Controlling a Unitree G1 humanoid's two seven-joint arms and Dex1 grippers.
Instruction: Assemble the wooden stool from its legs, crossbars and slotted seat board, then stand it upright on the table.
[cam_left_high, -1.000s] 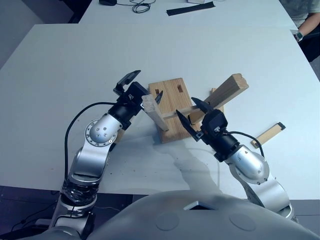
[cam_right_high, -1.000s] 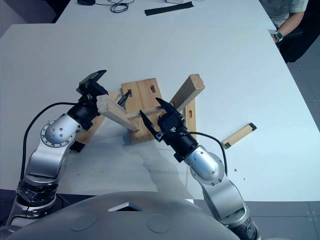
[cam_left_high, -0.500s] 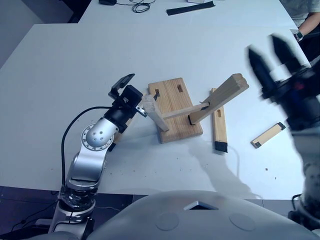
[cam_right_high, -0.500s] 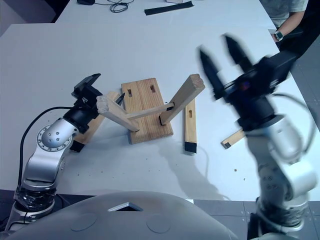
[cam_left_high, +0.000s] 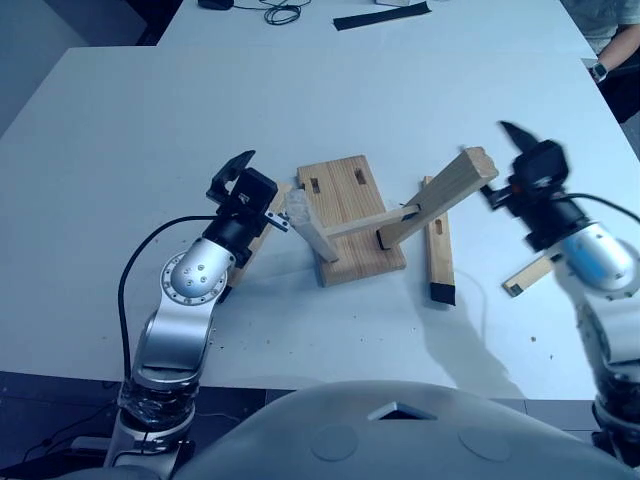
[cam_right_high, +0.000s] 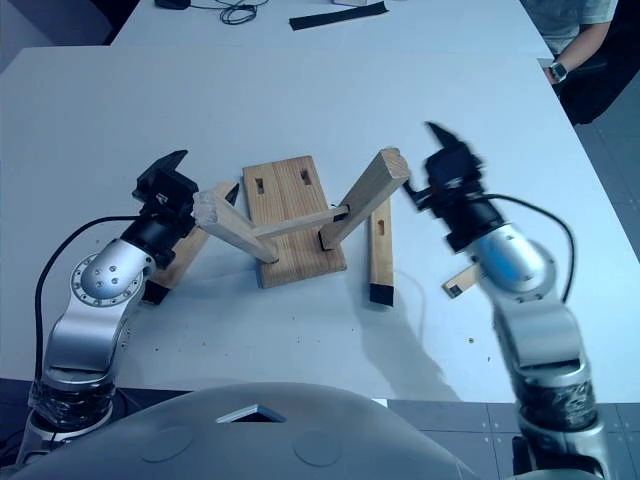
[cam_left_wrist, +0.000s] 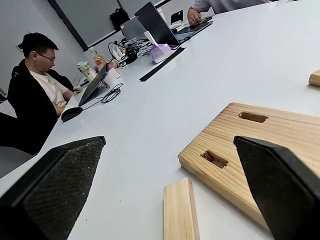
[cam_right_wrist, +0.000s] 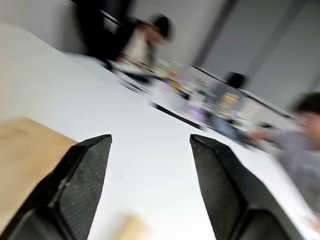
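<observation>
Since one second ago, the right gripper (cam_right_wrist: 150, 145) has left the crossbar (cam_left_high: 355, 224), swung up and away, and come down beside the raised end of the right leg (cam_left_high: 447, 192). The left gripper (cam_left_wrist: 170, 142) has backed slightly off the left leg (cam_left_high: 310, 230). The wooden parts have not shifted.

1. Jaw state. The left jaws stand spread wide, the right jaws part open, and both grasp nothing.
2. Right gripper. It hangs above the table (cam_left_high: 140, 120), just beside the right leg's top end on the side toward the right edge, not touching it.
3. Left gripper. It sits near the left leg's upper end on the side toward the left edge, apart from it. A spare leg (cam_left_high: 258, 232) lies flat below it.
4. Assembly. Both legs, joined by the crossbar, stand slanted on the seat board (cam_left_high: 345, 190), which lies flat near the middle of the near edge. Whether their ends sit fully in the slots cannot be told.
5. Loose parts. One loose leg (cam_left_high: 437, 250) lies flat just beside the board toward the right edge. A short bar (cam_left_high: 537, 268) lies farther toward that edge.

Step in hand (judged): regrasping the right leg's raised end to adjust the frame. Bring the right gripper onto the raised leg end, square the jaws across the leg's narrow faces, and keep the left gripper close enough to steady the frame.
</observation>
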